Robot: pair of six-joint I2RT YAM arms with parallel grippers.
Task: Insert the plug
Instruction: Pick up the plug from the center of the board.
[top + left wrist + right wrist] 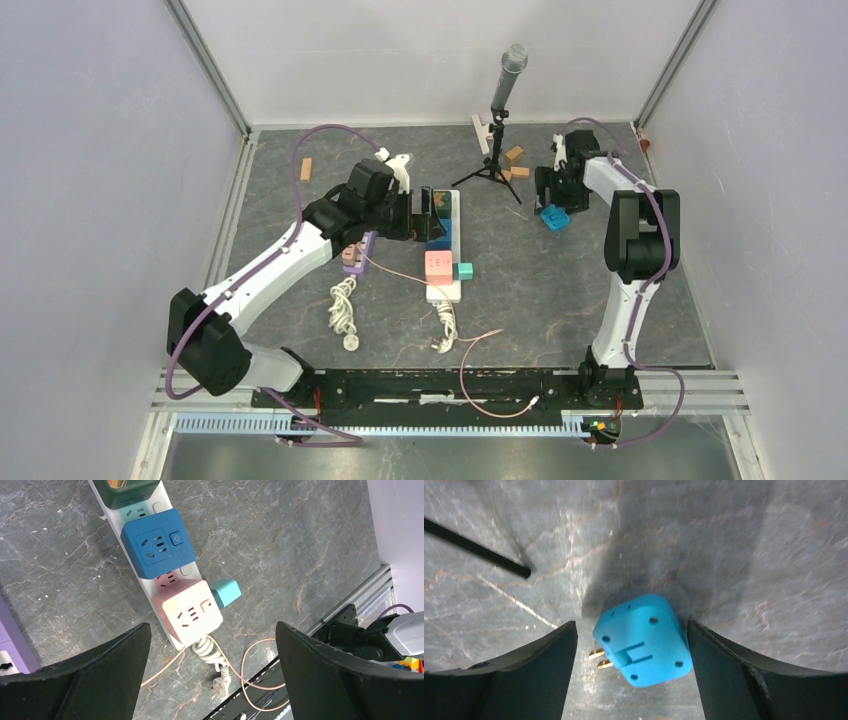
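- Plug: blue body, 2 brass prongs, lying on the grey table directly between the fingers of the right gripper.
- Right gripper jaws stand wide, not clamped on anything. 1 finger is touching the plug body or just beside it; cannot tell which. The other finger is apart from it, with the prongs pointing into that gap.
- Black tripod leg ends ahead of the right gripper, off to the prong side.
- Left gripper: jaws fully wide, nothing held, hovering above the white power strip.
- Pink cube adapter sits on the strip's end, between the left fingertips in the wrist view. A teal plug sticks out of the cube's side.
- Ahead of the left gripper along the strip: blue cube adapter, then a dark green adapter cut by the frame edge.
- White cable coils off the strip end just below the pink cube; a thin pink cable loops beside it.
- Top view: the 2 grippers are well apart, with a microphone stand between them and farther out. The plug is well apart from the strip.
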